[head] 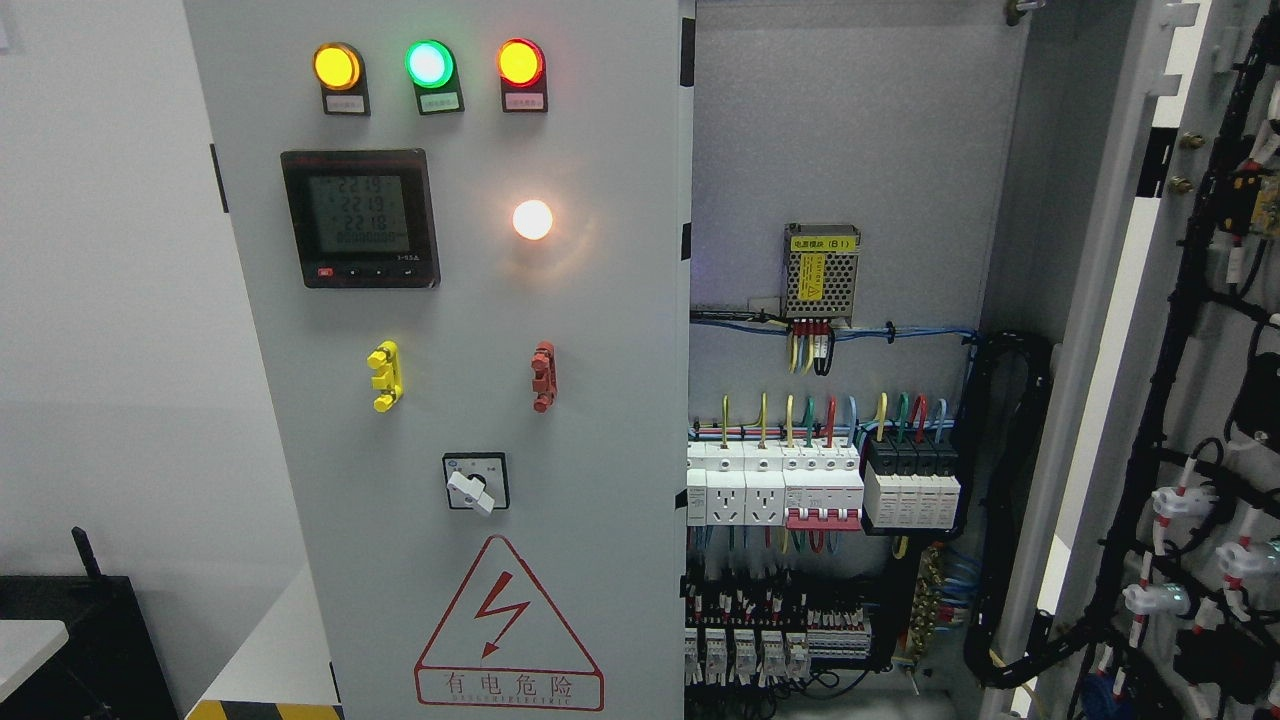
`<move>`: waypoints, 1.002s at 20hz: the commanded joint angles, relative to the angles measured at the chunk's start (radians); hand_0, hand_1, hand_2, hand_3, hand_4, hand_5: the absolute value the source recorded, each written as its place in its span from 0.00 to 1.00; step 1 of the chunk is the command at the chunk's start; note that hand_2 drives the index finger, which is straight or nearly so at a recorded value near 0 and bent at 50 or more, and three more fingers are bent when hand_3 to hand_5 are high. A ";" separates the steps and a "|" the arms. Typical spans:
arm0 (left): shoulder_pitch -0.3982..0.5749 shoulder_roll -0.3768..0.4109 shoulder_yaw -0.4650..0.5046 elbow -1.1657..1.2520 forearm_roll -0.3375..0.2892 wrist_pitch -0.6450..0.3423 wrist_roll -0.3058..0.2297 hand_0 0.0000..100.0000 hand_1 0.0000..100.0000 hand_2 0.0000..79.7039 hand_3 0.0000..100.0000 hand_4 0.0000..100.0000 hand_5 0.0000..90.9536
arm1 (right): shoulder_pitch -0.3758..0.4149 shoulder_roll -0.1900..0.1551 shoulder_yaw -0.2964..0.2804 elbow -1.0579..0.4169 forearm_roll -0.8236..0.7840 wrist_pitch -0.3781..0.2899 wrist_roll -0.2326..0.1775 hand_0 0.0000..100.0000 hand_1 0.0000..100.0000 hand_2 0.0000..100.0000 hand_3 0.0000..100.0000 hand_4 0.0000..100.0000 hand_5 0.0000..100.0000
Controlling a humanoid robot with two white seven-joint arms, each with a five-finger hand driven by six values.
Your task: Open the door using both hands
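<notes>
Standing open, right door (1150, 400) cut off at frame edge — wiring (800, 480) exposed, left door (450, 400) shut, no hand visible

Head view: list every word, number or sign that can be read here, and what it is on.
"有电危险": red warning triangle on the closed door.
"2218": meter screen; other rows unclear.
"(B1)": yellow label on the power supply; remaining characters blurred.
Tags below the three lamps: too small.
Neither robot hand shows.

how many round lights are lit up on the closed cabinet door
4. Three in a row at the top: amber light, green light, red-rimmed light. One glowing white light lower, right of the meter.
</notes>
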 commanded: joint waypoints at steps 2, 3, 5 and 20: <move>0.000 -0.002 0.006 -0.012 0.001 0.001 0.000 0.00 0.00 0.00 0.00 0.00 0.00 | 0.023 -0.075 0.026 -0.388 -0.017 -0.083 0.000 0.38 0.00 0.00 0.00 0.00 0.00; 0.000 -0.001 0.006 -0.012 0.003 0.002 0.000 0.00 0.00 0.00 0.00 0.00 0.00 | 0.025 -0.075 0.026 -0.407 -0.018 -0.103 0.000 0.38 0.00 0.00 0.00 0.00 0.00; 0.000 -0.002 0.006 -0.012 0.003 0.007 0.000 0.00 0.00 0.00 0.00 0.00 0.00 | 0.023 -0.072 0.022 -0.435 -0.035 -0.112 0.000 0.38 0.00 0.00 0.00 0.00 0.00; 0.000 -0.002 0.000 -0.014 0.000 0.048 -0.002 0.00 0.00 0.00 0.00 0.00 0.00 | -0.277 0.072 -0.018 -0.491 -0.061 -0.180 -0.002 0.38 0.00 0.00 0.00 0.00 0.00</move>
